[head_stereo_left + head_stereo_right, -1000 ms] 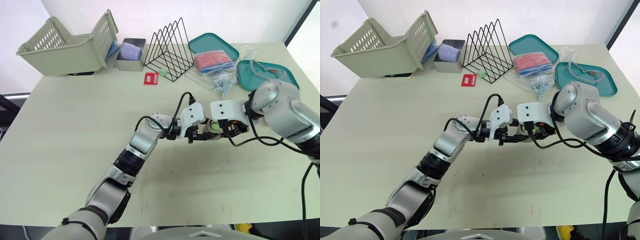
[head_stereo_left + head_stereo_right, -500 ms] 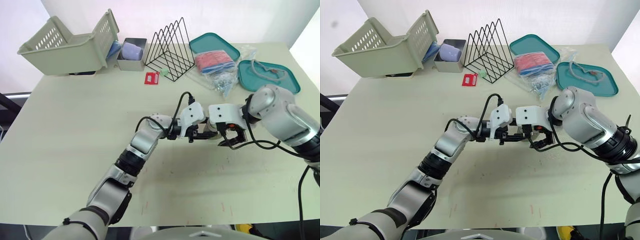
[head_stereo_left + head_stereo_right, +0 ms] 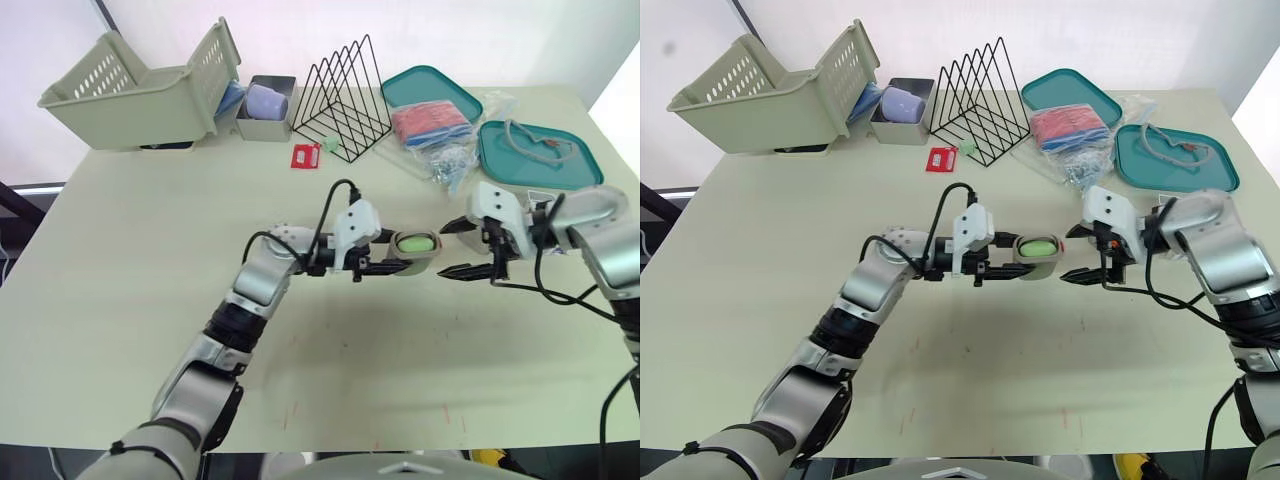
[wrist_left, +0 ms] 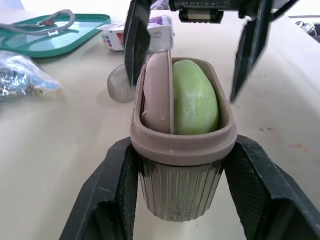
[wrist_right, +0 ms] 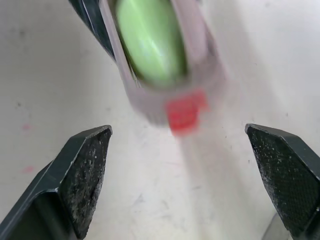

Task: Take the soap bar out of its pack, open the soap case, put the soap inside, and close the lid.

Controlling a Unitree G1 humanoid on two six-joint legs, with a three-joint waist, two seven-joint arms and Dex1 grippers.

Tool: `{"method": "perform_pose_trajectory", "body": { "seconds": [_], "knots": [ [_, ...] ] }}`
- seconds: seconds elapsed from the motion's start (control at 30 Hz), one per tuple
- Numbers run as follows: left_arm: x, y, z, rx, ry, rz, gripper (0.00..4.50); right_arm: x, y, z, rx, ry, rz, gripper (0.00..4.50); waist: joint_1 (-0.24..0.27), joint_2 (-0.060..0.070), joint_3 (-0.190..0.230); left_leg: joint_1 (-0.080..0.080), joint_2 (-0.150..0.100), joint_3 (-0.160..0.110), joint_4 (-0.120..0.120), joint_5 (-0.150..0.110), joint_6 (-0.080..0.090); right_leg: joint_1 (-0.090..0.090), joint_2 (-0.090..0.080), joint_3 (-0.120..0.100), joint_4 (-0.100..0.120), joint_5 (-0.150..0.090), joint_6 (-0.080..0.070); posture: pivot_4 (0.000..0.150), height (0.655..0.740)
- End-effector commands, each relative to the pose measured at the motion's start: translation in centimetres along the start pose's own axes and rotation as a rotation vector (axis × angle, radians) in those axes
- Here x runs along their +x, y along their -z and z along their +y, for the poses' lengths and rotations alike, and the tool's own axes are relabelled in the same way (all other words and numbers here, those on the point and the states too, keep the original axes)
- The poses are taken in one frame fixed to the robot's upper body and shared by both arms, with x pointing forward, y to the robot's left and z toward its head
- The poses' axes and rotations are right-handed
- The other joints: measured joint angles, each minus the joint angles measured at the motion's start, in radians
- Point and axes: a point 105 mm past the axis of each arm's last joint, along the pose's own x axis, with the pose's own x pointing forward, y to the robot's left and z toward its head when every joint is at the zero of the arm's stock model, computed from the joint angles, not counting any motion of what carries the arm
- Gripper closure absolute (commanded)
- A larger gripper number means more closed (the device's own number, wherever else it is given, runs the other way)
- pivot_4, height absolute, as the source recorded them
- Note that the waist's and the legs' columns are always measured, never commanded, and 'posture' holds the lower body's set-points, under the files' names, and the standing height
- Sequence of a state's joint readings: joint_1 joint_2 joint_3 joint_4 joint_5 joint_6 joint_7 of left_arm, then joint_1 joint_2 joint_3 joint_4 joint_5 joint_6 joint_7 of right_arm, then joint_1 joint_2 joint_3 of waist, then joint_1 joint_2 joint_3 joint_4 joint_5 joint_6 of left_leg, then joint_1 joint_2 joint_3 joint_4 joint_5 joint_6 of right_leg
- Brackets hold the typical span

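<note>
Mid-table, well in from the front edge: left claw (image 3: 398, 252) clenched on the case (image 4: 180, 185), one finger on each long side. Case open, and the green soap (image 4: 195, 97) lies in it. A taupe flap (image 4: 157, 95), judged to be the lid, stands on edge within the rim beside the soap. It is not shut.

Key relation: the case's long axis runs along the line between the two claws, free end toward the right claw (image 3: 1069, 254). Right claw released, fingers spread wide, level with that end. It is near but apart, no contact. The case lies straight ahead of it, between its finger lines.

Judgement: soap is in, only lid closure is left. The right claw is the free one and nearest the lid.

Farther, toward the right rear: a printed white box (image 4: 116, 37), probably the pack, beside a teal tray (image 3: 565, 172).
</note>
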State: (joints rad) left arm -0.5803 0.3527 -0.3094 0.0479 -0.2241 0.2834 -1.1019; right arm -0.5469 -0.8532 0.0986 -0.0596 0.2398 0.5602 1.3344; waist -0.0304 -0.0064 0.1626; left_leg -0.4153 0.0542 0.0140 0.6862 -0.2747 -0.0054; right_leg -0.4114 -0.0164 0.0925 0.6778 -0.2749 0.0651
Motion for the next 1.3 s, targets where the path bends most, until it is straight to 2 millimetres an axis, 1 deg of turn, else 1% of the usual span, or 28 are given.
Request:
{"method": "perform_pose_trajectory", "body": {
  "seconds": [0.03,0.07,0.17,0.27,0.3,0.37,0.43,0.47,0.53,0.63,0.7,0.8,0.87,0.93,1.1,1.13,1.2,1.3],
  "knots": [
    [-0.9,-1.7,-1.2,0.032,0.046,-0.068,2.48,-2.2,-0.8,-0.3,-0.014,0.079,-0.136,0.02,0.001,0.0,0.0,0.0,0.0,0.0,0.0,0.0,0.0,0.0,0.0,0.0,0.0,0.0,0.0,0.15,0.74],
    [-1.2,-1.5,-1.5,0.024,0.053,-0.066,2.48,-2.8,-0.6,-0.3,-0.004,0.099,-0.168,0.02,0.002,0.0,0.0,0.0,0.0,0.0,0.0,0.0,0.0,0.0,0.0,0.0,0.0,0.0,0.0,0.15,0.74],
    [-1.9,-1.0,-2.2,0.002,0.062,-0.059,2.48,-5.6,0.8,-1.0,0.059,0.233,-0.256,0.02,0.006,0.0,0.0,0.0,0.0,0.0,0.0,0.0,0.0,0.0,0.0,0.0,0.0,0.0,0.0,0.15,0.74],
    [-2.2,-0.6,-2.3,0.0,0.054,-0.048,2.48,-8.6,3.5,-1.3,0.082,0.382,-0.266,0.02,0.017,0.0,0.0,0.001,0.0,0.0,0.001,0.0,0.0,0.001,0.0,0.0,0.0,0.0,0.0,0.15,0.74],
    [-2.3,-0.6,-2.1,0.002,0.041,-0.049,2.48,-10.0,5.0,-1.1,0.132,0.461,-0.281,0.02,0.021,0.0,0.0,0.001,0.0,0.0,0.001,0.0,0.0,0.001,0.0,0.0,0.0,0.0,0.0,0.15,0.74],
    [-2.3,-0.6,-1.8,0.005,0.019,-0.055,2.48,-12.0,7.2,-0.4,0.208,0.588,-0.302,0.02,0.034,0.0,0.0,0.0,0.0,0.0,0.0,0.0,0.0,0.001,0.0,0.0,0.0,0.0,0.0,0.15,0.74],
    [-2.2,-0.7,-1.7,0.005,0.005,-0.068,2.48,-13.5,9.5,1.0,0.284,0.691,-0.308,0.02,0.038,0.0,0.0,0.0,0.0,0.001,0.0,0.0,0.0,0.001,0.0,0.0,-0.001,0.0,0.0,0.15,0.74],
    [-2.2,-0.7,-1.7,0.005,0.002,-0.073,2.48,-14.1,10.5,1.7,0.313,0.734,-0.307,0.02,0.038,0.0,0.0,0.001,0.0,0.001,0.0,0.0,0.0,0.001,0.0,0.001,-0.001,0.0,0.0,0.15,0.74],
    [-2.1,-0.7,-1.8,0.003,0.004,-0.081,2.48,-14.8,11.5,2.8,0.342,0.785,-0.301,0.02,0.033,0.0,0.0,0.002,0.0,0.002,0.0,0.0,0.0,0.001,0.0,0.002,0.0,0.0,0.0,0.15,0.74],
    [-2.0,-0.6,-1.9,0.0,0.008,-0.083,2.48,-15.2,12.2,3.7,0.363,0.817,-0.289,0.02,0.015,0.001,-0.001,0.002,0.0,0.002,0.0,0.0,0.0,0.001,0.001,0.003,0.0,0.0,0.0,0.15,0.74],
    [-2.0,-0.5,-1.9,0.0,0.008,-0.082,2.48,-15.5,12.5,4.2,0.378,0.831,-0.284,0.02,0.009,0.001,-0.001,0.003,0.0,0.002,-0.001,0.0,0.0,0.001,0.001,0.003,0.0,0.0,0.0,0.15,0.74],
    [-1.9,-0.5,-1.8,0.004,0.003,-0.083,2.48,-15.6,12.9,4.4,0.393,0.848,-0.271,0.02,0.012,0.001,-0.001,0.002,0.0,0.002,-0.001,0.0,0.0,0.001,0.001,0.003,0.0,0.0,0.0,0.15,0.74],
    [-2.0,-0.4,-1.6,0.008,-0.002,-0.083,2.48,-15.8,13.3,4.2,0.406,0.87,-0.243,0.02,0.015,0.001,-0.001,0.002,0.0,0.002,-0.001,0.0,0.0,0.001,0.001,0.003,0.0,0.0,0.0,0.15,0.74],
    [-2.0,-0.4,-1.5,0.011,-0.006,-0.08,2.48,-15.9,13.1,3.5,0.408,0.885,-0.21,0.02,0.016,0.001,-0.001,0.002,0.0,0.002,-0.001,0.0,0.0,0.001,0.001,0.003,0.0,0.0,0.0,0.15,0.74],
    [-1.9,-0.1,-1.5,0.016,-0.004,-0.071,2.48,-15.1,10.2,1.2,0.454,0.802,-0.154,0.02,0.013,0.002,-0.001,0.003,0.0,0.003,-0.001,0.0,0.0,0.001,0.001,0.004,0.0,0.0,0.0,0.15,0.74],
    [-1.8,-0.1,-1.5,0.017,-0.003,-0.071,2.48,-14.7,9.8,0.9,0.48,0.768,-0.111,0.02,0.012,0.002,-0.001,0.003,0.0,0.003,-0.001,0.0,0.0,0.001,0.001,0.004,0.0,0.0,0.0,0.15,0.74],
    [-1.7,-0.1,-1.6,0.016,-0.001,-0.072,2.48,-13.3,8.1,0.3,0.433,0.698,0.009,0.02,0.013,0.002,-0.001,0.002,0.0,0.003,-0.001,0.0,0.0,0.001,0.001,0.004,0.0,0.0,0.0,0.15,0.74],
    [-1.5,0.0,-1.6,0.019,0.0,-0.072,2.48,-11.9,5.9,-0.5,0.403,0.615,0.082,0.02,0.016,0.002,-0.001,0.002,0.0,0.002,0.0,0.0,0.0,0.001,0.001,0.003,0.0,0.0,0.0,0.15,0.74]
  ]
}}
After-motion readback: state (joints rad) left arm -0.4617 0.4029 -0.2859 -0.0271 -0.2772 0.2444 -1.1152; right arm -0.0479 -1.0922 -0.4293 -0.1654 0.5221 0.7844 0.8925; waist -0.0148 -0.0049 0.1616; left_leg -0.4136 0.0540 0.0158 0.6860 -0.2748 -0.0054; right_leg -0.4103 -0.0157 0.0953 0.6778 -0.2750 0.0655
